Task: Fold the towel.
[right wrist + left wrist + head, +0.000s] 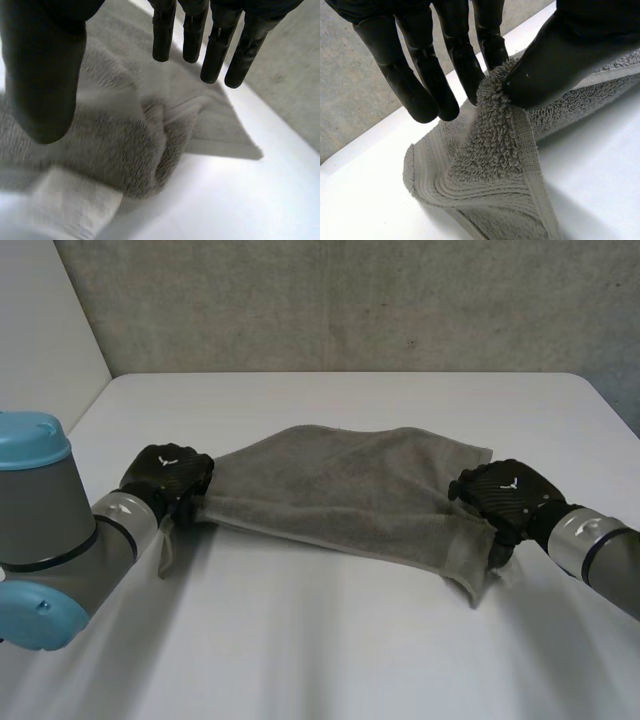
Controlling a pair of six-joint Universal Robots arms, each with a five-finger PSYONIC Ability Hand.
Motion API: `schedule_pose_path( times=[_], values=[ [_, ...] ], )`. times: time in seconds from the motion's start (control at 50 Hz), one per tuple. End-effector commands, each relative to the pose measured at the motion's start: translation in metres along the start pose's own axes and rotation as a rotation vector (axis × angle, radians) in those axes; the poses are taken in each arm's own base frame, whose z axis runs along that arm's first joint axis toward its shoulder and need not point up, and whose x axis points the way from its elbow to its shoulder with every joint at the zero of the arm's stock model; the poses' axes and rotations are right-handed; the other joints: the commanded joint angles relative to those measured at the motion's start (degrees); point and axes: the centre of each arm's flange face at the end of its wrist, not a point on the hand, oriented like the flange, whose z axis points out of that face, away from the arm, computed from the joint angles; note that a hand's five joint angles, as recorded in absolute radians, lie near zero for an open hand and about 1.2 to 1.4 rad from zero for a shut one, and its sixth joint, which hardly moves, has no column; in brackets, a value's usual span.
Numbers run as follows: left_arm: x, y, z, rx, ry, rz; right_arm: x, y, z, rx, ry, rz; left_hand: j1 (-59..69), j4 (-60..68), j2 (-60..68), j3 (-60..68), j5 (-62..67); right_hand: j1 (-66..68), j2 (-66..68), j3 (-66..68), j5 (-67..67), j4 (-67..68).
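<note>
Table: white table (330,660) is lying flat under everything, and a grey wall (350,300) is standing behind it.
Towel: grey towel (340,490) is sitting near the middle of the table, between the two hands.
Long way: it is running side to side, from one hand across to the other.
Left end: the left hand (168,475) is holding the towel's near left corner, and a bit of cloth is hanging down beside it.
Left fingers: in the left wrist view the thumb (555,60) is squeezing a bunched fold of towel (490,165) against one finger, while the other fingers (425,85) are pointing out straight.
Right end: the right hand (505,495) is sitting over the towel's right edge, where the cloth is bunching up and drooping.
Right fingers: in the right wrist view the fingers (215,55) are reaching out straight with the thumb wide apart, above the crumpled towel (120,145), and are not pinching it.
Edges: the far edge is lying flat on the table, and the near edge is looking a little raised.
Room: lots of bare table is showing in front of the towel and behind it, with less at the sides, where the arms are coming in.
</note>
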Motion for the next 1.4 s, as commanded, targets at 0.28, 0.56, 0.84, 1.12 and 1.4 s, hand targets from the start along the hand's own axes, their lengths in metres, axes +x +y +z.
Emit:
schedule_pose_path(
  times=[0.28, 0.56, 0.84, 1.12, 1.4],
  values=[
    [0.010, 0.003, 0.007, -0.007, 0.026, 0.003, -0.045, 0.001, -0.041, 0.003, 0.106, 0.255, -3.8, -6.9, -6.9, -8.7, -15.0, -10.4, -11.7, -11.2, -7.7, -10.2],
    [0.011, 0.004, 0.006, -0.010, 0.029, -0.019, -0.070, 0.030, -0.019, -0.034, 0.116, 0.231, -3.8, -6.9, -6.9, -8.7, -15.0, -8.5, -9.9, -9.3, -5.8, -8.4],
    [0.011, 0.004, 0.006, -0.011, 0.031, -0.019, -0.059, 0.041, 0.010, -0.009, 0.300, -0.067, -3.8, -6.9, -6.9, -8.7, -15.0, -1.3, -2.7, -2.1, 1.4, -1.2],
    [0.011, 0.006, 0.006, -0.015, 0.031, -0.020, -0.036, 0.014, 0.000, 0.069, 0.410, -0.133, -3.8, -6.9, -6.9, -8.7, -15.0, 21.2, 19.8, 20.4, 23.9, 21.3],
    [0.021, 0.015, 0.001, -0.041, 0.067, -0.001, -0.032, -0.014, -0.018, 0.126, 0.377, -0.130, -30.4, -33.5, -33.5, -35.4, -41.7, 59.2, 57.9, 58.4, 61.9, 59.4]
  ],
)
